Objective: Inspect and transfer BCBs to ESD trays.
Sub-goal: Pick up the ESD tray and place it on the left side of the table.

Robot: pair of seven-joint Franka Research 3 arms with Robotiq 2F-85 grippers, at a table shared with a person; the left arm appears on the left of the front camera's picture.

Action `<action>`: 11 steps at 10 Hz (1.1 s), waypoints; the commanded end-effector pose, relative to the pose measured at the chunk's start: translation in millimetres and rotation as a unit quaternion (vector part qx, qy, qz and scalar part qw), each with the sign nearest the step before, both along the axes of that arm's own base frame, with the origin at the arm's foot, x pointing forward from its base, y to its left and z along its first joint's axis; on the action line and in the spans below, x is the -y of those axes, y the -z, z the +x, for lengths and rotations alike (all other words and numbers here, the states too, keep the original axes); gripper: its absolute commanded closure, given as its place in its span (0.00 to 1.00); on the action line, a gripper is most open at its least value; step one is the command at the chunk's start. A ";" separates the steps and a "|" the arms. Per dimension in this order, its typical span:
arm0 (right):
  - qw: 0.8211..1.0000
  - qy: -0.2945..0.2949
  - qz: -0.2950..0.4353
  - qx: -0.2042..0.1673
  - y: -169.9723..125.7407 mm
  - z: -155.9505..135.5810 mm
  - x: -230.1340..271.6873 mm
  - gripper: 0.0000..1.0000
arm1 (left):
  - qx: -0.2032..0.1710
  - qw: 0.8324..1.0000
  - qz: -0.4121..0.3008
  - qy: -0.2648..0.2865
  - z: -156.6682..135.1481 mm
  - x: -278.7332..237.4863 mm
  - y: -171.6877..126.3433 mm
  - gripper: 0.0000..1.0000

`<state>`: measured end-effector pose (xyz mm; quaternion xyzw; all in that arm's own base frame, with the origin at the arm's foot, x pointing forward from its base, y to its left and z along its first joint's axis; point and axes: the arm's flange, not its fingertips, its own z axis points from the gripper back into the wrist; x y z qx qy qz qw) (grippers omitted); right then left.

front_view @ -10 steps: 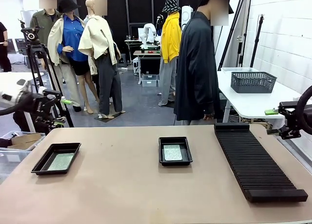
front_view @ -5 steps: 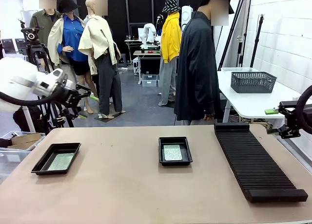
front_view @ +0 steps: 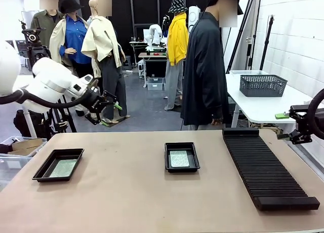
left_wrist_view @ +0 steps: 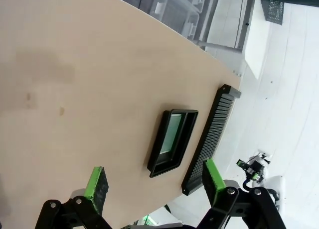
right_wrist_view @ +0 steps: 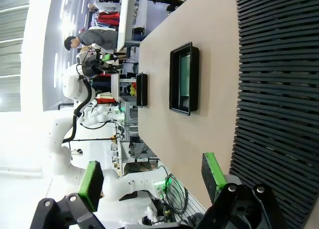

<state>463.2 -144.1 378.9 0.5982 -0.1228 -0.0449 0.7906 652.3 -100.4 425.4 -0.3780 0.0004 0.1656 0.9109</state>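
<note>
Two black ESD trays lie on the tan table. The left tray (front_view: 43, 170) holds a speckled green BCB (front_view: 64, 167), and the middle tray (front_view: 195, 161) holds another BCB (front_view: 178, 158). My left gripper (front_view: 109, 114) hangs open in the air beyond the table's far left edge, well above the left tray. In its wrist view the left gripper (left_wrist_view: 153, 181) is open and empty, looking down at the middle tray (left_wrist_view: 189, 132) and its BCB (left_wrist_view: 169, 133). My right gripper (front_view: 281, 126) stays open off the table's right side. Through the right gripper (right_wrist_view: 152, 178) I see both trays (right_wrist_view: 174, 79) (right_wrist_view: 141, 89).
A long black ribbed rack (front_view: 266, 167) lies along the table's right side, also in the wrist views (left_wrist_view: 212, 134) (right_wrist_view: 279, 89). A person in a black coat (front_view: 205, 66) stands at the far edge. A white side table with a dark basket (front_view: 263, 84) stands at back right.
My left arm has swung in from the far left edge toward the right, its gripper now past the left tray's far side. The right arm, trays and boards have not moved.
</note>
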 end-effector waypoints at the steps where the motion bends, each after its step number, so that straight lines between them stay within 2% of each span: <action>1: 1.000 0.004 -0.003 0.000 -0.1 -4.3 -2.1 0.00 | 0.003 0.999 0.036 0.033 4.2 24.8 5.7 0.00; 3: 1.000 0.004 -0.003 0.000 -0.1 -4.3 -2.1 0.00 | 0.003 0.998 0.039 0.043 -5.4 47.6 16.4 0.00; 4: 1.000 0.004 -0.003 0.000 -0.1 -4.3 -2.1 0.00 | -0.015 0.997 0.044 0.061 -9.9 51.2 19.0 0.00; 5: 1.000 0.004 -0.003 0.000 -0.1 -4.3 -2.1 0.00 | -0.001 0.999 0.025 0.047 -3.7 44.4 15.4 0.00; 11: 1.000 0.004 -0.003 0.000 -0.1 -4.3 -2.1 0.00 | -0.001 0.999 0.025 0.047 -3.7 44.4 15.4 0.00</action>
